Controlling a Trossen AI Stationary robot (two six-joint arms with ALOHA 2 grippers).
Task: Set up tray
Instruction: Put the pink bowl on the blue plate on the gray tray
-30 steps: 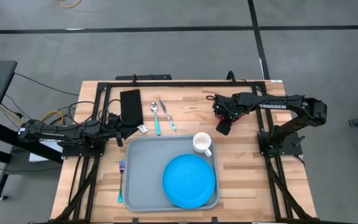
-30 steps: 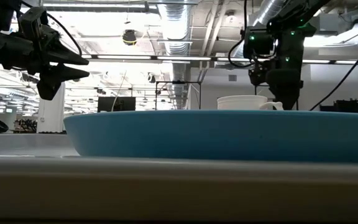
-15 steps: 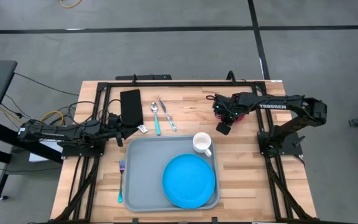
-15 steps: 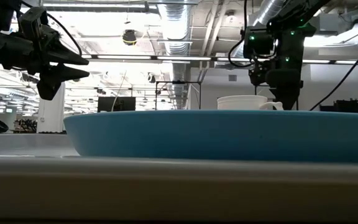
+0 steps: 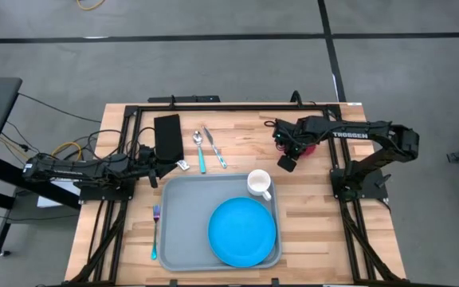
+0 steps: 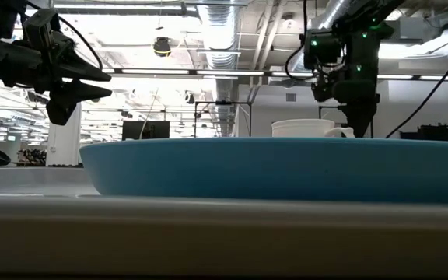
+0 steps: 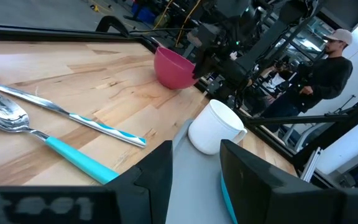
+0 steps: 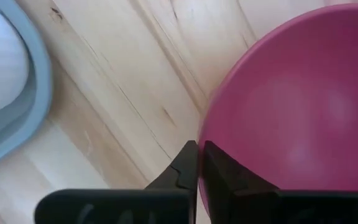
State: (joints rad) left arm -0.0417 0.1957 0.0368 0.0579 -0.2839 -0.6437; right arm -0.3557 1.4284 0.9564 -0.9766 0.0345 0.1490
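Observation:
The grey-blue tray [image 5: 180, 209] lies at the table's near middle. On it lies a round blue plate [image 5: 242, 231], and a white mug [image 5: 259, 182] stands in its far right corner. A pink bowl [image 5: 308, 147] stands on the wood beyond the tray's right end. My right gripper [image 8: 199, 163] points down at that bowl, shut on its rim. My left gripper [image 7: 197, 180] hovers open at the table's left, by the tray's far left corner, with nothing between its fingers. A fork [image 5: 155, 231] lies left of the tray. A spoon [image 5: 200, 151] and a knife [image 5: 215, 147] lie beyond it. My right gripper pinches the pink bowl's rim [image 8: 201, 134] on the side toward the tray, one finger inside the bowl and one outside. The fingers come from above, pointing down. The bowl stands upright with its base on the table [image 7: 174, 81].
A black flat object [image 5: 167, 135] lies at the far left by my left arm. A black frame [image 5: 213, 106] borders the table's far side. Bare wood [image 5: 309, 231] lies right of the tray. A person [image 7: 328, 62] stands in the room beyond the table.
My right gripper has shut on the pink bowl's rim while staying over the same spot. The bowl, tray, plate and mug stand where they were.

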